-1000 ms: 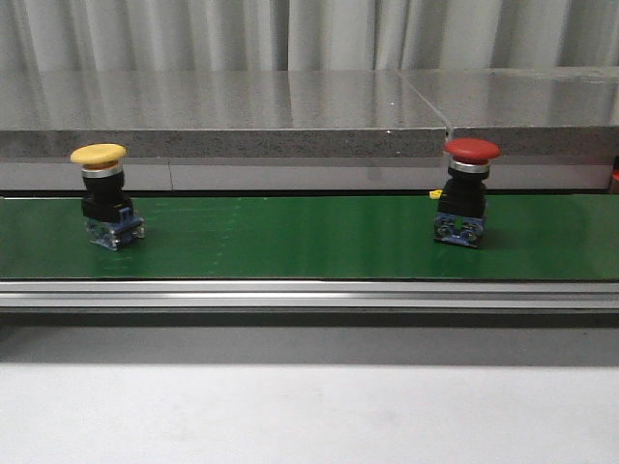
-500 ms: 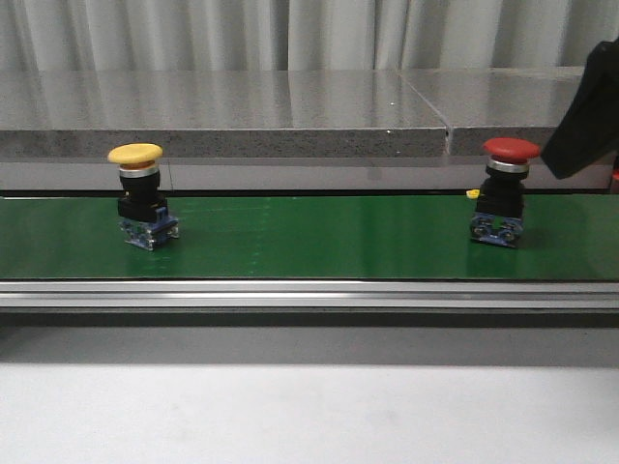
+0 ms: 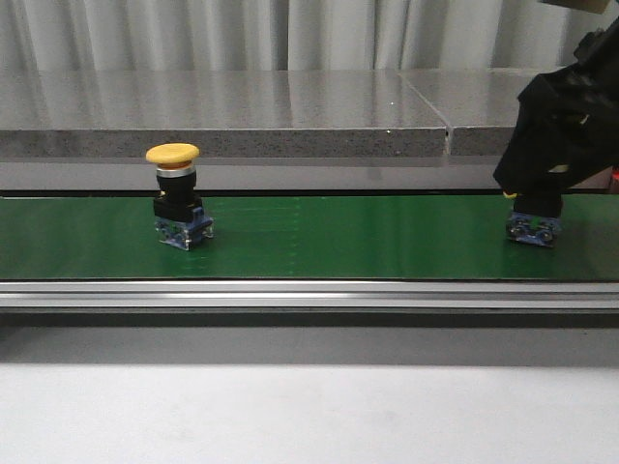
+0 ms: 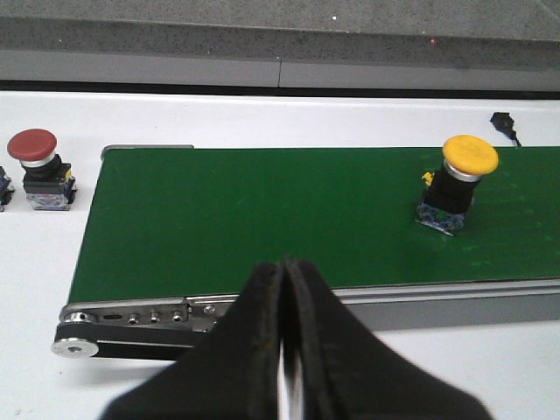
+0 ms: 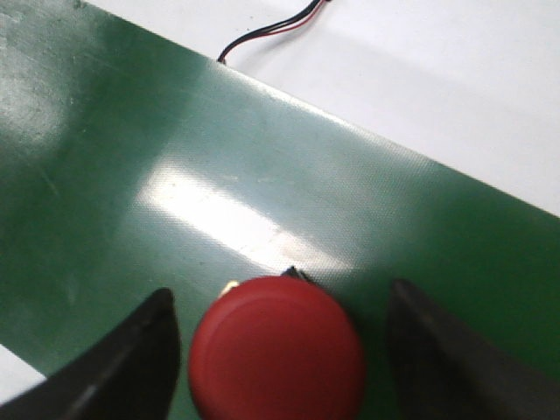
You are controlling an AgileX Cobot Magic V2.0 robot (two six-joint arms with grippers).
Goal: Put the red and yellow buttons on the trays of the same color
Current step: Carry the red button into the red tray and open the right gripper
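1. right gripper (image 5: 278, 350) hangs over the red button (image 5: 278, 350) at the right end of the green conveyor belt (image 3: 319, 242); in the right wrist view its fingers (image 5: 131, 359) stand spread, one each side of the red cap w/ a gap both sides, touching nothing.
2. front view: the right arm's black bulk covers the cap, only the button's blue base (image 3: 533, 230) shows on the belt below it.
3. yellow button (image 3: 177, 196) stands upright on the belt, left of centre, well apart from the red one; nothing near it.
4. left gripper (image 4: 284, 350) sits back off the belt's near edge, fingers pressed together, holding nothing. yellow button is across the belt from it, per the left wrist view.
5. that view also shows a second red button (image 4: 37, 168) on the white table (image 3: 309, 416) just off the belt's end; whether it's part of the job, can't tell.
6. no trays in any view, so no button can be counted as placed.
7. progress, as a judgement: early. red pick is lined up but not yet closed; still to do are the grasp, lift and carry to a red tray, then the whole yellow run.
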